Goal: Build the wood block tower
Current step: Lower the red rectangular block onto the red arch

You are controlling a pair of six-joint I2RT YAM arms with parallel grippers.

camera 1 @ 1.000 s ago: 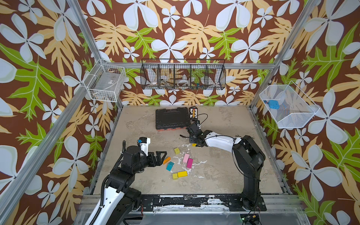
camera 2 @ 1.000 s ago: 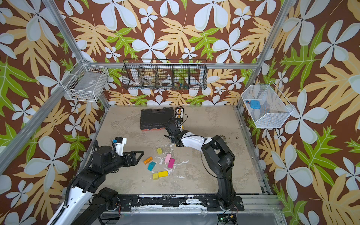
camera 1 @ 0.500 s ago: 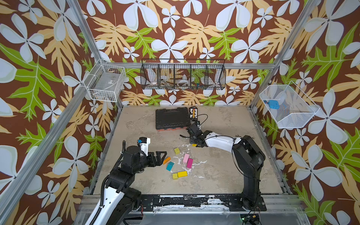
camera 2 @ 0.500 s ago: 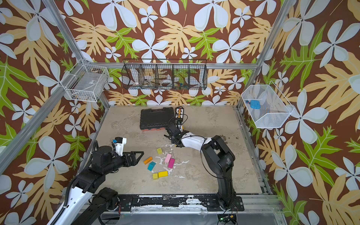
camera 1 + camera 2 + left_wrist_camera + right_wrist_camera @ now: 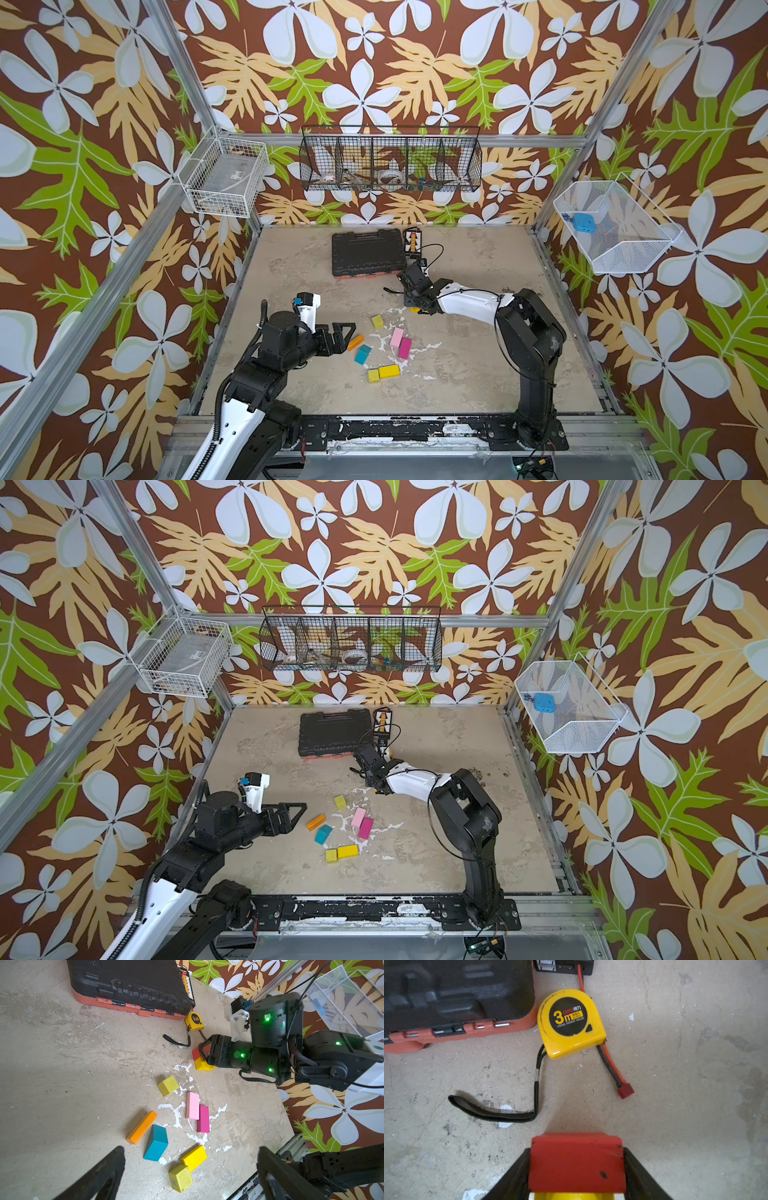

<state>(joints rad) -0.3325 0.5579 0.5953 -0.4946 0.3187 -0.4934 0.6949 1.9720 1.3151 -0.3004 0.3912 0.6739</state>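
Mid-bench by tape measure [image 5: 569, 1022], right wrist view: right gripper [image 5: 576, 1152] flanks red block [image 5: 577, 1167] atop yellow block [image 5: 571, 1196] (grip unclear); top views hide red. Left gripper [image 5: 191, 1153] gapes wide.

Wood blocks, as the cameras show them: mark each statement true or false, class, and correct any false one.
1. The red block rests on a yellow block. True.
2. The pink bar and the magenta bar lie far apart. False: they lie side by side, touching.
3. The left gripper holds the orange bar. False: its fingers are open and empty; the bar lies on the table.
4. The yellow tape measure lies next to the black tool case. True.
5. The teal block tops a tall tower. False: it lies on the table beside the orange bar.
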